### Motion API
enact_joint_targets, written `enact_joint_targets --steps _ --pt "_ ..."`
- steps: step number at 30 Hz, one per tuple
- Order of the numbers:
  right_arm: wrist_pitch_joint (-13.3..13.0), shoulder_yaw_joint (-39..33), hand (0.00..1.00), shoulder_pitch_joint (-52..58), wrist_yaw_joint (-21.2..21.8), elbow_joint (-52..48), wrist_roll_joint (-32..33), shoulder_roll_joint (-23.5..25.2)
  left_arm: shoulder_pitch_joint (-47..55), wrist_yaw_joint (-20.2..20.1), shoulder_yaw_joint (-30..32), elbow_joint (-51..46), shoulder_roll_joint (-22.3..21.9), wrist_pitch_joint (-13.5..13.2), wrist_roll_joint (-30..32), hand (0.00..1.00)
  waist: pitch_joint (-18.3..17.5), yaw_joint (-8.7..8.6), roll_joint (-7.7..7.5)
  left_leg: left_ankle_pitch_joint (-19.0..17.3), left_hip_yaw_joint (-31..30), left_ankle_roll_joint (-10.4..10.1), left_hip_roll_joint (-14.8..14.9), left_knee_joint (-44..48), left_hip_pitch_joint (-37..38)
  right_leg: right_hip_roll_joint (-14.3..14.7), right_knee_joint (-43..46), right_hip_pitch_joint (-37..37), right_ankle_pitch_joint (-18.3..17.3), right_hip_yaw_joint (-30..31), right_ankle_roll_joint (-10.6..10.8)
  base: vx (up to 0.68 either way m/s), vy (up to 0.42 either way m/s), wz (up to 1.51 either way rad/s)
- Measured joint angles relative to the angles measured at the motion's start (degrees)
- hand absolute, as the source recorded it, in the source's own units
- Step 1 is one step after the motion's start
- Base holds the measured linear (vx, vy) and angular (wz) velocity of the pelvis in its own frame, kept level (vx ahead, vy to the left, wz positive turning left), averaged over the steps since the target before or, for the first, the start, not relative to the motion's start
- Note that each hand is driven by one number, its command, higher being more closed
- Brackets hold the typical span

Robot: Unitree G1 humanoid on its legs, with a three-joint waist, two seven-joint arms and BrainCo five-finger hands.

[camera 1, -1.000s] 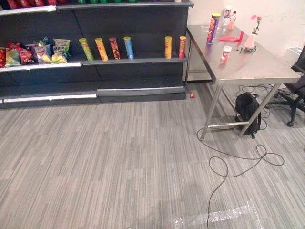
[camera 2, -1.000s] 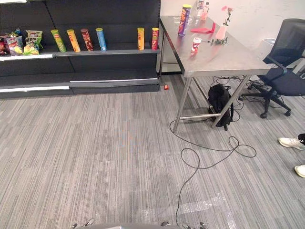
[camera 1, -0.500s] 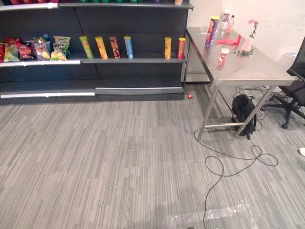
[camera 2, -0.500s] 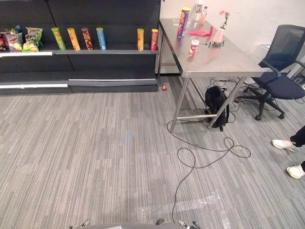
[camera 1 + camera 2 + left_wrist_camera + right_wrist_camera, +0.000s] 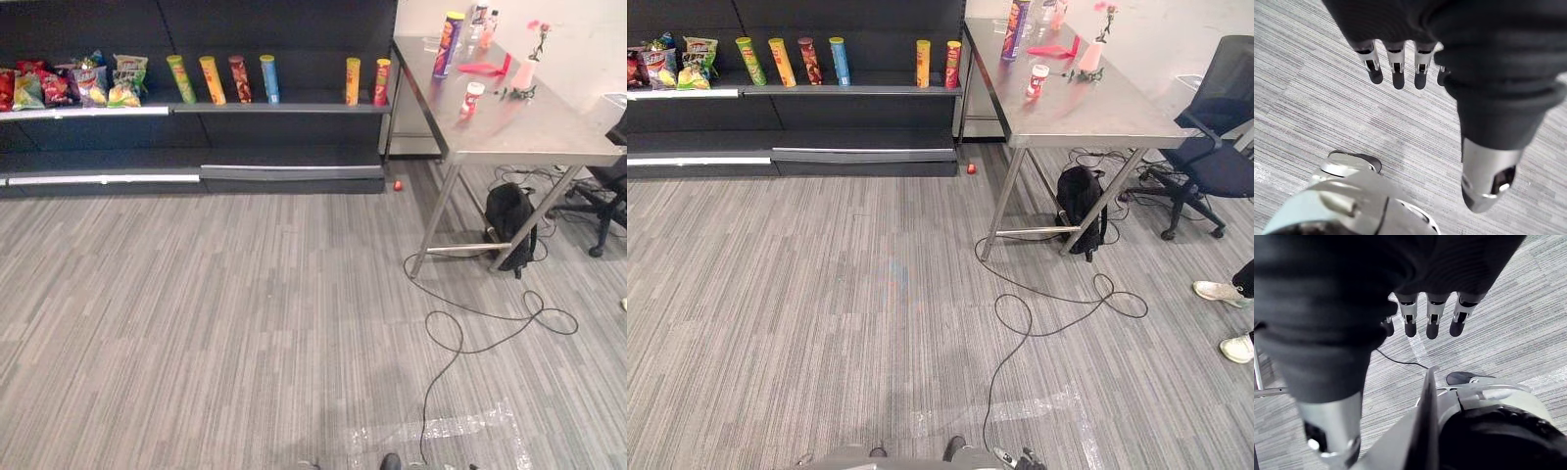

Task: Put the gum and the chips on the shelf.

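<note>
Standing well back on open floor; judged step: the approach, nothing picked up yet.

Left eye view. The chips tube [image 5: 449,44] stands upright at the upper right of the frame, on the table [image 5: 549,137]. The gum tub [image 5: 473,98] is a little lower in the frame on the same table, apart from the tube. The shelf [image 5: 284,108] runs across the top of the frame. It carries a row of tubes [image 5: 238,78], with snack bags [image 5: 88,83] at the upper left. There is a bare stretch of board between the blue tube and the yellow one, a likely spot to set things down.

Right eye view. A pink vase [image 5: 1091,57] sits near the gum tub, so it could be knocked on the reach. A backpack [image 5: 1081,201] leans under the table. An office chair [image 5: 1215,137] is at the right edge, and a person's shoes [image 5: 1220,291] are at the lower right. A small red object [image 5: 971,168] lies on the floor by the shelf foot. The next move calls for walking toward the upper right to the table's near edge, keeping off its legs.

Left wrist view. The left robot hand [image 5: 1397,61] hangs over the floor with fingers straight, holding nothing.

Right wrist view. The right robot hand [image 5: 1432,318] is the same: fingers straight, empty.
</note>
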Motion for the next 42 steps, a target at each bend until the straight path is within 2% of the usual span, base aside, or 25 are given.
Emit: enact_joint_targets --steps 1,2,3,4,8,11,13,14,16,18,19,21,23,24,25,26,29,31,32,33,34,35,38,41,42 --pt "-0.16 0.27 0.0 -0.03 0.0 -0.15 -0.8 -0.37 0.32 0.46 0.39 -0.54 -0.32 0.05 -0.02 0.0 0.23 0.12 0.29 0.42 0.38 -0.67 0.94 6.66 -2.99 -0.26 0.81 0.1 -0.61 -0.03 -0.03 0.02 0.031 0.07" --pt "-1.34 0.91 0.0 -0.27 -0.37 -0.35 -1.36 -0.81 0.33 1.08 1.51 -0.72 -1.08 0.17 -0.63 0.0 1.1 0.45 0.43 2.9 0.19 -4.19 2.72 17.25 -7.97 -0.66 1.84 1.15 -1.47 0.22 -0.21 0.04 0.029 0.01" --pt "-1.93 1.52 0.0 -0.27 -0.87 -0.42 -1.41 -0.62 0.35 1.35 2.11 -0.71 -1.24 0.18 -1.82 0.0 1.71 0.63 -0.31 2.94 0.17 -3.72 3.38 20.82 -9.64 -1.16 2.31 1.32 -1.98 0.44 -0.32 0.06 0.083 -0.11" --pt "-2.83 1.81 0.0 -0.2 -1.73 -0.49 -1.51 -0.85 0.45 1.67 2.87 -0.57 -1.61 0.32 -3.28 0.0 2.35 1.02 0.67 0.7 0.17 -2.21 4.31 23.06 -10.88 -1.55 2.98 1.77 -2.42 0.85 -0.11 0.1 0.137 -0.18" --pt "-5.63 1.79 0.0 0.8 -2.21 -2.38 -3.94 -2.01 1.95 1.71 4.86 -0.41 -3.9 0.06 -6.16 0.0 3.69 0.82 2.11 -0.32 -1.93 -2.22 8.1 12.15 -12.75 -4.5 4.32 2.96 -3.81 2.36 1.94 0.13 0.203 -0.19" --pt "-8.13 1.67 0.0 1.27 -2.26 -2.72 -5.88 -2.39 2.65 1.62 5.34 0.81 -4.91 -0.18 -6.64 0.0 4.15 -0.44 2.86 3.73 -5.24 -4.02 10.49 -1.06 -12.54 -8.24 7.1 3.65 -6.42 3.64 5.94 0.27 0.385 -0.08" --pt "-8.77 1.76 0.0 1.92 -2.44 -3.12 -5.86 -3.22 3.23 1.53 5.25 1.48 -5.93 -0.16 -6.54 0.0 4.76 -0.67 4.67 2.65 -4.77 -3.74 12.53 -3.38 -10.69 -8.96 7.73 6.48 -8.09 3.86 8.67 0.34 0.432 0.04" --pt "-8.52 1.83 0.0 1.72 -2.63 -2.84 -5.89 -3.21 3.17 1.46 5.51 2.02 -6.09 -0.19 -6.49 0.0 5.07 -0.79 4.96 5.36 -4.14 -3.81 11.53 0.65 -10.68 -10.79 7.91 8.88 -9.15 4.33 10.36 0.44 0.511 0.01" --pt "-8.49 2.68 0.0 1.3 -2.44 -2.77 -6.56 -2.65 3.64 1.41 5.53 1.8 -5.03 -0.34 -6.0 0.0 4.55 -0.19 2.9 2.44 -3.15 -1.97 8.63 6.76 -12.38 -14.31 10.25 9.59 -10.22 5.89 8.78 0.41 0.437 0.04" --pt "-8.34 2.71 0.0 0.57 -2.66 -2.77 -8.25 -1.98 2.92 0.84 5.58 1.95 -4.0 -0.17 -5.43 0.0 4.18 -0.12 1.63 -1.36 -2.91 -0.85 6.62 10.48 -13.52 -17.03 20.75 5.65 -10.53 6.93 9.11 0.35 0.292 0.21" --pt "-8.36 2.76 0.0 0.47 -2.94 -2.81 -8.31 -1.68 2.4 0.11 5.65 2.07 -3.24 0.01 -4.17 0.0 3.49 -0.19 0.25 -2.62 -2.49 -0.02 4.97 10.87 -12.9 -18.91 25.5 2.89 -7.74 7.48 10.55 0.32 0.249 0.1" --pt "-8.32 2.78 0.0 0.18 -3.7 -2.83 -9.5 -0.56 2.46 -0.9 5.92 2.04 -2.17 -0.1 -2.1 0.0 2.96 0.24 -0.92 -3.74 -1.0 0.75 2.94 8.58 -10.24 -21.57 30.94 0.69 -3.72 8.47 7.49 0.39 0.226 -0.04" --pt "-8.27 2.81 0.0 0.19 -4.37 -4.64 -9.13 0.07 2.45 -1.05 5.45 1.59 -1.64 -0.05 -0.92 0.0 2.31 -0.21 -2.23 -3.99 0.15 1.5 0.16 3.41 -5.94 -25.24 38.76 -4.03 5.98 9.77 6.2 0.36 0.129 -0.04" --pt "-8.42 2.87 0.0 0.67 -4.85 -5.38 -8.56 0.08 2.43 -0.76 4.6 1.23 -1.42 0.0 -0.8 0.0 1.94 -0.64 -1.72 -3.67 -0.17 2.3 -0.27 0.84 -3.65 -25.51 41.62 -5.67 9.54 10.63 6.26 0.39 0.066 0.03" --pt "-8.37 2.92 0.0 0.96 -5.25 -5.67 -8.1 0.05 2.28 -0.29 4.63 -0.17 -0.97 -0.08 -1.08 0.0 1.69 -0.99 -1.82 -3.35 -0.35 3.11 0.17 -2.25 -1.18 -24.47 47.49 -8.72 3.1 9.38 6.13 0.47 0.026 -0.09" --pt "-8.36 3.09 0.0 1.13 -6.05 -6.37 -8.04 -0.02 1.51 0.0 4.48 -0.6 -1.04 -0.03 -1.09 0.0 1.79 -1.09 -1.54 -3.35 -0.16 3.11 0.95 -5.05 1.8 -21.47 51.56 -11.78 -5.2 5.9 4.08 0.47 -0.027 -0.15" --pt "-9.26 3.36 0.0 1.8 -6.79 -9.34 -7.55 -1.09 -0.89 0.23 2.82 -0.58 -1.38 -0.08 -1.08 0.0 1.94 -1.94 1.15 -3.48 0.74 2.8 4.74 -10.63 7.29 -11.65 49.14 -19.07 -12.57 -4.18 -1.57 0.39 -0.044 -0.18" --pt "-11.25 3.77 0.0 2.53 -7.39 -10.25 -7.56 -1.4 -2.81 0.14 2.43 -0.39 -1.09 -0.13 -0.57 0.0 2.0 -2.24 1.55 -2.9 1.53 1.62 5.6 -13.5 10.47 -7.93 40.23 -25.46 -12.27 -5.73 -1.86 0.45 -0.092 0.15" --pt "-12.24 3.67 0.0 2.61 -7.65 -10.31 -7.6 -1.04 -3.34 -0.21 2.45 -0.24 -1.04 -0.34 0.28 0.0 1.96 -2.97 1.33 -2.78 1.24 1.37 5.62 -13.93 11.61 -6.75 29.63 -27.4 -8.4 -3.83 -0.17 0.5 -0.18 0.71" --pt "-12.64 3.74 0.0 3.58 -7.75 -10.39 -7.64 -0.21 -3.17 -0.55 2.49 -0.21 -0.41 -0.67 0.65 0.0 1.58 -3.44 -0.21 -3.09 1.04 0.71 4.49 -13.76 12.97 -6.35 13.33 -25.81 0.03 0.63 1.43 0.5 -0.201 0.89" --pt "-12.76 3.68 0.0 4.3 -7.87 -10.28 -7.61 0.57 -3.18 -0.75 2.48 -0.07 0.31 -0.71 0.73 0.0 1.7 -3.44 -0.79 -3.77 0.69 -0.65 3.85 -13.72 14.13 -7.06 11.21 -24.37 8.77 1.15 1.38 0.53 -0.223 0.81" --pt "-12.73 2.25 0.0 2.94 -8.43 -9.48 -7.7 -0.8 -4.12 -1.2 2.35 1.19 -1.45 -0.59 0.8 0.0 2.78 -3.12 1.62 -4.6 0.6 -1.9 5.77 -13.45 15.4 -5.73 13.38 -23.55 9.05 0.02 -3.06 0.48 -0.179 0.45" --pt "-11.87 1.89 0.0 1.47 -8.87 -9.43 -7.56 -2.19 -3.44 -2.44 2.95 2.5 -2.99 -0.57 1.33 0.0 3.16 -3.07 4.11 -3.45 0.62 -1.6 7.26 -10.34 16.04 -4.7 18.55 -21.44 1.59 -1.48 -3.71 0.4 -0.155 0.21" --pt "-10.14 1.97 0.0 1.61 -8.89 -8.94 -7.61 -2.09 -3.09 -2.4 3.63 2.38 -3.42 -0.41 2.83 0.0 2.62 -2.47 4.26 -1.77 0.19 -1.71 9.39 -1.4 15.64 -3.04 20.96 -18.8 -2.6 -1.39 -3.56 0.29 -0.148 -0.16" --pt "-9.37 1.97 0.0 1.49 -8.71 -8.92 -7.59 -2.26 -3.09 -2.39 3.66 2.38 -3.37 -0.26 3.46 0.0 2.35 -2.47 4.51 -0.45 -0.44 -3.09 10.58 3.9 13.75 -2.19 21.12 -18.2 -3.2 -0.99 -3.91 0.25 -0.126 -0.35"
